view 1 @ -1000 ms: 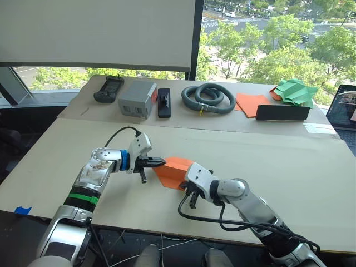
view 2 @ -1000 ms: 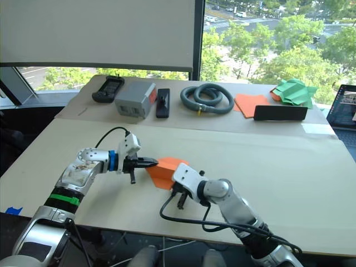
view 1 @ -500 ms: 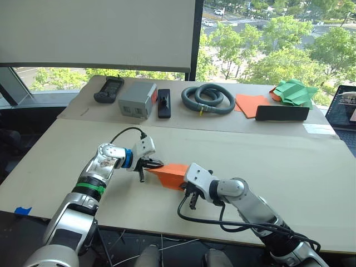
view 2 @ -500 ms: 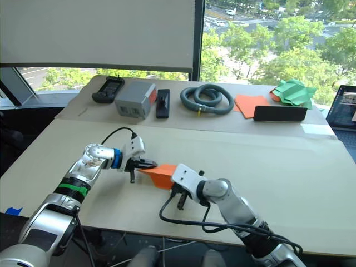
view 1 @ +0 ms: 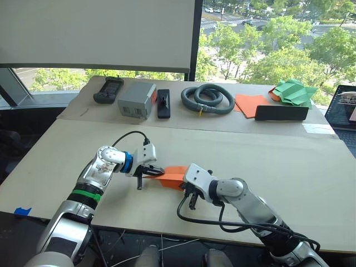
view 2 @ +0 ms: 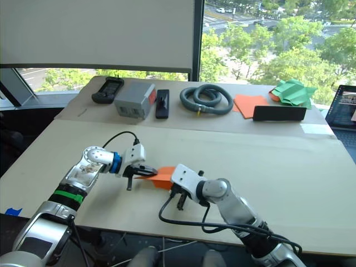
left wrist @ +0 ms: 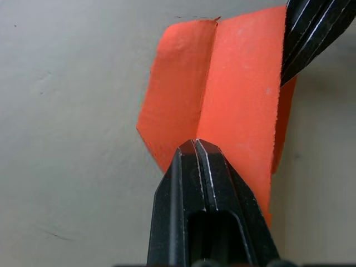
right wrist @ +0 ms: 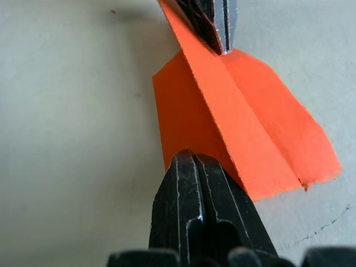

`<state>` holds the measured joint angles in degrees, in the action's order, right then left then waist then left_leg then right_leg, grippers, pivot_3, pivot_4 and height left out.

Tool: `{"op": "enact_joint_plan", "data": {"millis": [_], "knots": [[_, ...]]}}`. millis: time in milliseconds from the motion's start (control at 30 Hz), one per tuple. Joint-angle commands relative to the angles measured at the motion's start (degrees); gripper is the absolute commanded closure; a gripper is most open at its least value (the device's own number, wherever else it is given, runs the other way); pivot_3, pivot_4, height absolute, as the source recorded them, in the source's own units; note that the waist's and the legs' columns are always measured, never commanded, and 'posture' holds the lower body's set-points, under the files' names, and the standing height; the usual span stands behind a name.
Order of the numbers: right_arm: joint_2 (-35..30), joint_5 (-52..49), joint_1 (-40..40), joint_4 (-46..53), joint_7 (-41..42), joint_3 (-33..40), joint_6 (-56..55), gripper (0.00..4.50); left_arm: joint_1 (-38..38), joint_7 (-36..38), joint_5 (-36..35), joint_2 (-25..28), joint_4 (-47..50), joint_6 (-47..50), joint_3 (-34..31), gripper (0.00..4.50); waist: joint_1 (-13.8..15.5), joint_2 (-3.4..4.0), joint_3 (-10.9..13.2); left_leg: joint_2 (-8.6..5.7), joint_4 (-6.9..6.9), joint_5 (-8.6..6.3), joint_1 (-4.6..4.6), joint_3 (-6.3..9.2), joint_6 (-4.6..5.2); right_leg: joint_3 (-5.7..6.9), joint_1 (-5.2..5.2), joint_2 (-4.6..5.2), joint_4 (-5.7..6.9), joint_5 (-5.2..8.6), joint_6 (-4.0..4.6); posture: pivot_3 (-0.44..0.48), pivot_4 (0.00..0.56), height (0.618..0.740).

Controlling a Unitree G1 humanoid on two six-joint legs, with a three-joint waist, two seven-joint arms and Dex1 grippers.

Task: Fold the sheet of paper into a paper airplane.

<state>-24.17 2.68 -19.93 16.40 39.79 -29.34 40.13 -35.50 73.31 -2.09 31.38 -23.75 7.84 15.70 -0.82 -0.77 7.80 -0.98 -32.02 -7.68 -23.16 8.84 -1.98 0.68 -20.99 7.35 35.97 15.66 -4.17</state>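
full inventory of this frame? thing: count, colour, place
paper: 1, orange, folded, near table, pinched between both claws
controller: 1, black, far table, left end
box: 1, grey, beside controller
black block: 1, right of box
hose: 1, grey-green, coiled, far table middle
paper stack: 1, orange, right of hose
black bar: 1, in front of stack
green shapes: pile, far right
blue tape: 1, near left table edge
left claw: shut on paper
right claw: shut on paper

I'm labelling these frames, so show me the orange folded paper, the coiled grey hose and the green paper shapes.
orange folded paper (left wrist: 239, 94), left wrist view, on its flat middle panel.
coiled grey hose (view 1: 207, 98), left eye view, on the coil.
green paper shapes (view 1: 293, 91), left eye view, on the top fold.
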Motion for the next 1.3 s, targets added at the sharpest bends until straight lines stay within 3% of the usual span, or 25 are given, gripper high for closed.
{"op": "enact_joint_plan", "data": {"millis": [33, 200, 433, 633, 933, 1300], "knots": [[-0.5, 0.2, 1.3, -2.2, 0.8, -2.1, 3.5, 4.47, 0.6, -0.3, -0.2, 0.3, 3.1, 0.9, 0.0, 4.5, 0.0, 0.0, 0.0, 0.0, 0.0, 0.0, 0.0, 0.0, 0.0, 0.0, 0.0, 0.0, 0.0, 0.01, 0.01, 0.0, 0.15, 0.702], [-1.7, -2.5, 1.0, 2.9, 2.3, 0.8, 6.2, 4.47, 1.4, -0.7, -0.4, -0.2, 5.1, 2.2, 0.3, 4.5, 0.1, 0.0, 0.0, 0.0, 0.0, 0.0, -0.04, 0.01, 0.0, 0.0, -0.01, 0.0, -0.01, 0.01, 0.01, 0.0, 0.15, 0.702], [-1.8, -16.1, 0.1, 14.5, 7.1, 10.1, 16.0, 4.47, 1.7, -0.4, -0.5, -0.3, 6.2, 2.7, 1.0, 4.5, 0.0, -0.01, 0.1, 0.0, -0.08, 0.01, -0.21, 0.02, 0.01, 0.02, -0.07, 0.0, 0.0, 0.01, -0.03, 0.0, 0.15, 0.702], [2.9, -14.0, -3.7, 6.2, 0.4, 9.5, 14.5, 4.47, 2.1, -0.4, -0.6, 0.0, 6.9, 2.7, 1.2, 4.5, -0.4, 0.01, 0.1, 0.01, 0.0, 0.0, -0.15, 0.08, 0.01, 0.03, -0.18, 0.0, 0.11, -0.01, -0.01, 0.0, 0.15, 0.702], [2.2, -9.4, -3.6, -3.8, -2.6, 3.7, 9.6, 4.47, 4.3, -0.8, -2.4, 1.2, 11.0, 5.9, -0.4, 4.5, -0.1, 0.03, 0.1, -0.02, -0.05, 0.02, -0.12, 0.03, 0.04, 0.0, -0.14, 0.0, 0.05, -0.01, -0.02, 0.0, 0.15, 0.702], [2.5, -9.5, -2.8, -4.6, -3.1, 3.2, 9.2, 4.47, 12.9, -9.6, -5.9, 0.6, 16.5, 13.6, -5.1, 4.5, -0.2, 0.07, 0.0, -0.01, -0.03, -0.01, 0.0, 0.11, 0.0, -0.01, -0.1, 0.0, 0.12, 0.2, 0.36, 0.0, 0.15, 0.702]]}}
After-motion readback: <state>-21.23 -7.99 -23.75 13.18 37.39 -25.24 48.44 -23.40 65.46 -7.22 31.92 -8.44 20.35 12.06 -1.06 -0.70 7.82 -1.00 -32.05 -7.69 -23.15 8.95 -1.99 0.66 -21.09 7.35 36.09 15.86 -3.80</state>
